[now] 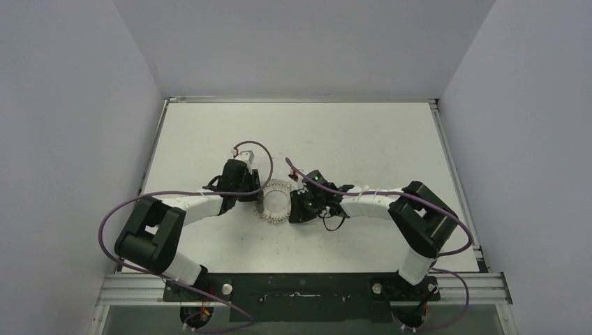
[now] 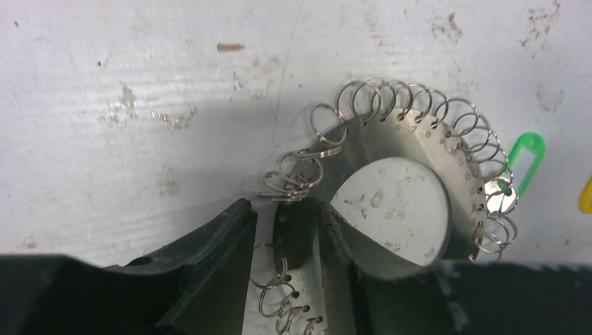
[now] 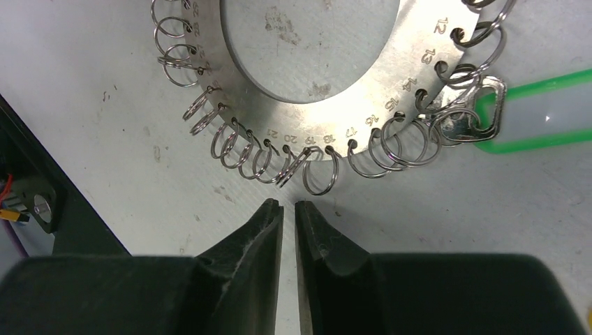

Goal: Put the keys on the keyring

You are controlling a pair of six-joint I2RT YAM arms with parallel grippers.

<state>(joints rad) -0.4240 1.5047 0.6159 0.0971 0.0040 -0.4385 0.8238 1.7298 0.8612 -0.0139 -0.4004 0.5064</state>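
Your keyring (image 1: 276,202) midway on the table (image 1: 349,132), left gripper (image 2: 285,223) straddling its rim, right gripper (image 3: 287,209) opposite, just short of its loops, one key (image 2: 523,162) on a rim loop, the other key (image 2: 588,195) just beyond on the table.

The far half of the worktop (image 1: 335,129) lies open to approach, as does the strip on the near side of the keyring (image 1: 276,202). The keyring's flanks are blocked. The left gripper (image 2: 287,222) has its jaws astride the left rim, and the right gripper (image 3: 288,207), jaws nearly together, sits just short of the wire loops (image 3: 321,171), near the green-headed key (image 3: 530,115).
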